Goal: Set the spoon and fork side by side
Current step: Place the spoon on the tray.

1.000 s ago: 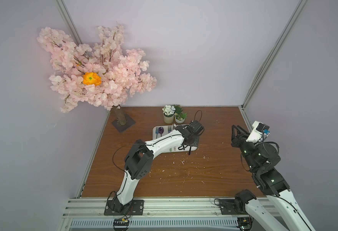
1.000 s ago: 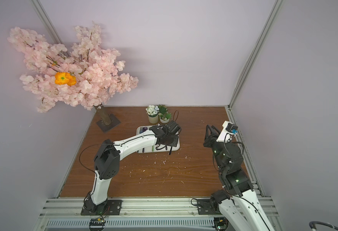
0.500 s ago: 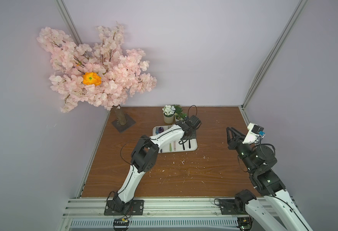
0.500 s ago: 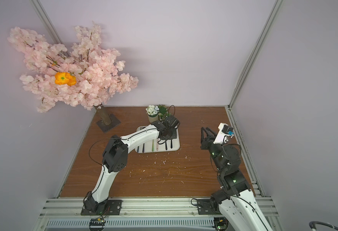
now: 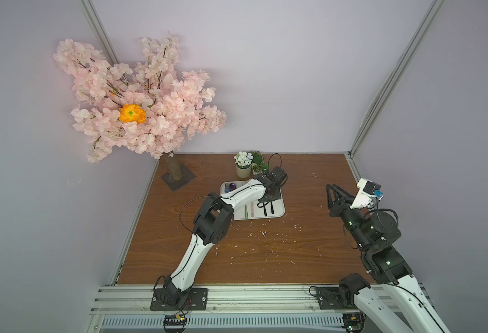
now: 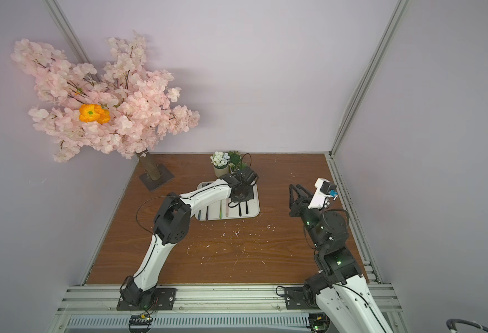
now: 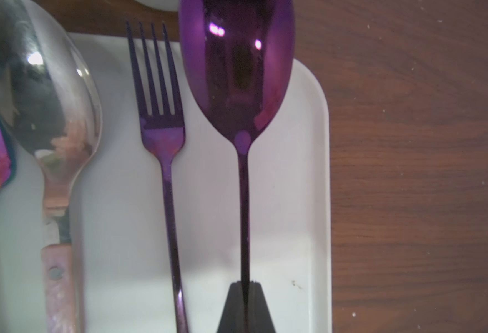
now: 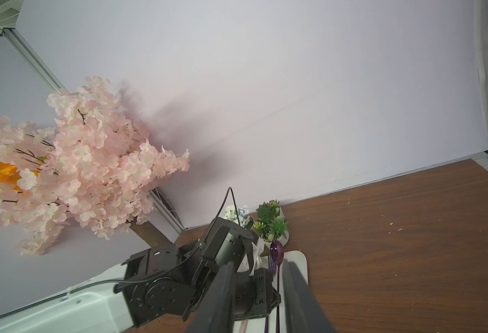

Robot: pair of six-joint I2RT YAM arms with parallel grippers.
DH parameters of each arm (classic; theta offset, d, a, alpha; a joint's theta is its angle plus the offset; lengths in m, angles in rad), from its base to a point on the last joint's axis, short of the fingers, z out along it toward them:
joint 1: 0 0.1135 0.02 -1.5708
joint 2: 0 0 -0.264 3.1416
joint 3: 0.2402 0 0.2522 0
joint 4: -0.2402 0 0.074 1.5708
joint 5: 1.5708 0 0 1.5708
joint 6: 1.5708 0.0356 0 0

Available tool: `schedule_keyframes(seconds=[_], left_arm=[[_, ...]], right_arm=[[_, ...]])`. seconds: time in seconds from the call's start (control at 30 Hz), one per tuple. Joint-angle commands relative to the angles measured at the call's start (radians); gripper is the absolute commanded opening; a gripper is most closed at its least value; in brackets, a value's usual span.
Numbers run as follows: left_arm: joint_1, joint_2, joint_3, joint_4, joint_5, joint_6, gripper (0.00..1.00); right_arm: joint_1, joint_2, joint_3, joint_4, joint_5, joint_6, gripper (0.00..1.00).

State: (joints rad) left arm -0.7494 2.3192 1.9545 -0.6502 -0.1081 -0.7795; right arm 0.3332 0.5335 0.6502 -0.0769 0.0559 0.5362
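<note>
The left gripper [image 7: 244, 288] has its jaws clamped on the purple spoon's [image 7: 237, 72] handle, holding it above the tray [image 7: 309, 173], parallel to the purple fork [image 7: 162, 138] lying there. Alignment looks done; lowering and release are left. The right gripper's [image 5: 332, 188] jaws stand apart, empty, well off the tray.

Tray [image 5: 279, 211] on the desk [image 5: 294, 253], far centre; two potted plants [image 5: 244, 165] just behind it, tree [image 5: 150, 109] at the far left corner. Across the tray, left to right: second spoon [image 7: 43, 95], fork [image 7: 157, 115], spoon [image 7: 237, 72] nearest the right rim, handles pointing near. Right end effector [image 5: 332, 190] well apart, right of the tray.
</note>
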Motion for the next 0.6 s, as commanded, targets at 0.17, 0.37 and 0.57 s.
schedule_keyframes(seconds=[0.17, 0.37, 0.57], left_arm=[[0.011, 0.034, 0.028, -0.014, 0.010, 0.010, 0.03], [0.013, 0.042, 0.019, -0.014, 0.023, 0.011, 0.09], [0.013, 0.049, 0.014, -0.014, 0.027, 0.009, 0.14]], right_arm=[[-0.003, -0.010, -0.014, 0.001, 0.003, 0.002, 0.31], [-0.003, -0.013, -0.017, 0.000, 0.007, 0.005, 0.31], [-0.003, -0.019, -0.023, -0.001, 0.014, 0.005, 0.31]])
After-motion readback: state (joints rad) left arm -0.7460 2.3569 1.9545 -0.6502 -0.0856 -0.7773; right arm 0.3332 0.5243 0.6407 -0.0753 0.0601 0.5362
